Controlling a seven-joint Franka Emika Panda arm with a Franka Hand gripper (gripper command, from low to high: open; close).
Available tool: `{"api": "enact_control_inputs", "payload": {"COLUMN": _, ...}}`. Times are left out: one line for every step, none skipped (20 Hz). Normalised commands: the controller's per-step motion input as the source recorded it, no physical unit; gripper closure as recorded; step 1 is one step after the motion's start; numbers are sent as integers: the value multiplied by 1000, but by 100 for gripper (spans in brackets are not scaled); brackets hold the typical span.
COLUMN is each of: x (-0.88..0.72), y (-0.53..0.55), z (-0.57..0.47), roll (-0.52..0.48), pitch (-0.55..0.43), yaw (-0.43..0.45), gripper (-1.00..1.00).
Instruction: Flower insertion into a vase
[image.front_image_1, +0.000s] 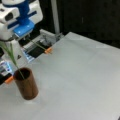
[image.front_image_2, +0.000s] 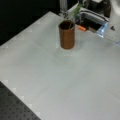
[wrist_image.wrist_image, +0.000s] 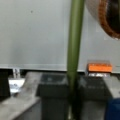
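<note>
The gripper (image.front_image_1: 25, 37) is up at about 10 o'clock in a front view, white and blue, hanging above the table (image.front_image_1: 82, 75). In the wrist view its two dark fingers (wrist_image.wrist_image: 53, 95) stand close together at 6 o'clock, and the green stem (wrist_image.wrist_image: 74, 50) runs straight up from the thin gap between them, so the fingers look clamped on the stem. The stem goes up toward 12 o'clock and passes just beside the vase (wrist_image.wrist_image: 108, 18), whose brown rim shows at 1 o'clock. In a front view the vase (image.front_image_1: 26, 83) stands upright on the table at about 8 o'clock, a brown cup with straight sides. The flower (image.front_image_1: 11, 53), thin with green leaves, leans out of the top of the vase toward 11 o'clock, with its low end inside the cup. In a front view the vase (image.front_image_2: 67, 34) stands at about 12 o'clock, and a bit of green (image.front_image_2: 75, 12) shows just behind its rim. A small orange block (image.front_image_1: 48, 50) sits at the table edge, just right of the vase.
</note>
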Motion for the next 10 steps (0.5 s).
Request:
{"api": "enact_control_inputs", "payload": {"x": -318, "y": -369, "z": -62, "roll": -24, "pitch": -95, "yaw": 115, "gripper": 100}}
{"api": "enact_control_inputs", "payload": {"x": -310, "y": -382, "z": -60, "roll": -41, "pitch": -83, "yaw": 121, "gripper": 100}}
{"api": "enact_control_inputs", "payload": {"x": -322, "y": -420, "z": -64, "roll": -87, "pitch": -77, "yaw": 137, "gripper": 100}}
{"api": "enact_control_inputs", "payload": {"x": -328, "y": -449, "z": -72, "roll": -113, "pitch": -69, "yaw": 147, "gripper": 100}}
{"api": "enact_control_inputs", "payload": {"x": -314, "y": -428, "z": -76, "roll": -121, "pitch": -62, "yaw": 147, "gripper": 100}}
{"api": "enact_control_inputs", "payload": {"x": -312, "y": -417, "z": -76, "roll": -123, "pitch": -53, "yaw": 148, "gripper": 100}}
{"api": "enact_control_inputs", "payload": {"x": -318, "y": -408, "z": -80, "roll": -125, "pitch": -46, "yaw": 139, "gripper": 100}}
{"api": "enact_control_inputs", "payload": {"x": -308, "y": -358, "z": -89, "roll": -122, "pitch": -43, "yaw": 129, "gripper": 100}}
{"api": "enact_control_inputs", "payload": {"x": -311, "y": -325, "z": -104, "roll": -118, "pitch": -44, "yaw": 119, "gripper": 100}}
{"api": "enact_control_inputs", "payload": {"x": -298, "y": -271, "z": -112, "roll": -109, "pitch": -45, "yaw": 112, "gripper": 100}}
